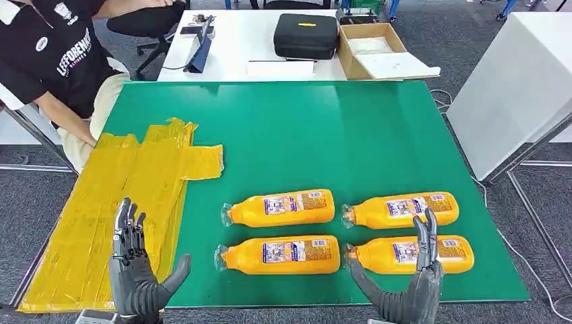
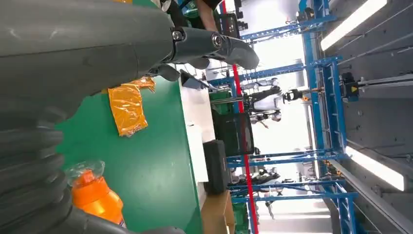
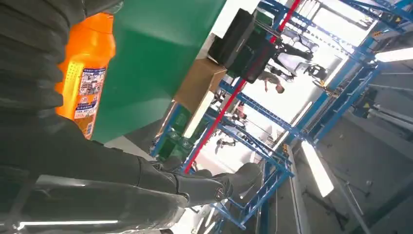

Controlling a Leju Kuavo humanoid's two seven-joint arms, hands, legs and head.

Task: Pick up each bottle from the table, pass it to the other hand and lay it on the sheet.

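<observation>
My right robot hand (image 1: 411,283) is spread wide, holding nothing, fingers up in front of the near-right bottle (image 1: 409,254); can't tell if it touches. My left robot hand (image 1: 138,270) is also spread and empty, raised over the near edge of the yellow sheet (image 1: 108,209). Four orange bottles lie on their sides on the green surface (image 1: 303,135), two rows of two, caps pointing at the sheet: far-right bottle (image 1: 401,210), near-left bottle (image 1: 280,255), far-left bottle (image 1: 280,208). They look full, so fairly heavy; smooth plastic, likely slippery, stiff enough. I'd wrap the labelled mid-body, not the cap.
</observation>
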